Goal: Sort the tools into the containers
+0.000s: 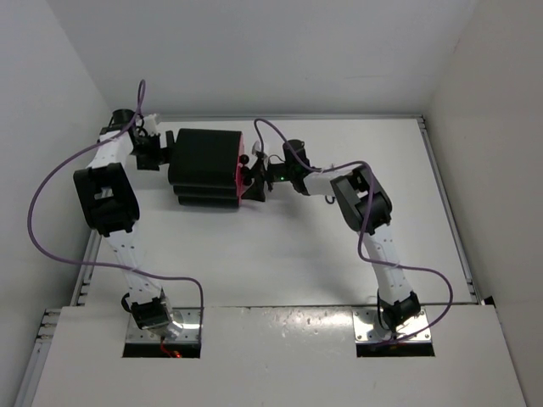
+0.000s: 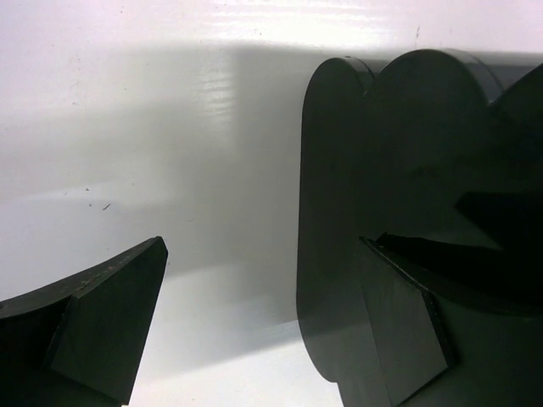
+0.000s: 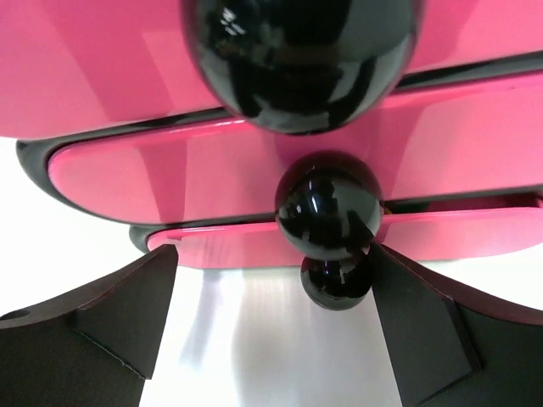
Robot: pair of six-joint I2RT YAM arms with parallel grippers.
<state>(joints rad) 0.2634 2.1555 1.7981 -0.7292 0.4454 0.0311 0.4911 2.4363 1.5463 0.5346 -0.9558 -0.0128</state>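
A black cabinet (image 1: 204,161) stands at the back left of the table, its three pink drawers (image 1: 240,180) facing right. In the right wrist view the drawers (image 3: 153,178) fill the top, each with a round black knob. My right gripper (image 3: 273,254) is open just in front of them, and the lowest knob (image 3: 337,284) sits close to its right finger (image 3: 424,331). My left gripper (image 2: 263,246) is open behind the cabinet (image 2: 407,153), with its right finger (image 2: 407,339) against the black back wall. A tool's handle shows below my right arm.
White walls close in the table at the back and on both sides. A metal rail (image 1: 445,203) runs along the right edge. Purple cables (image 1: 51,186) loop off both arms. The raised white base plate (image 1: 280,356) spans the near edge.
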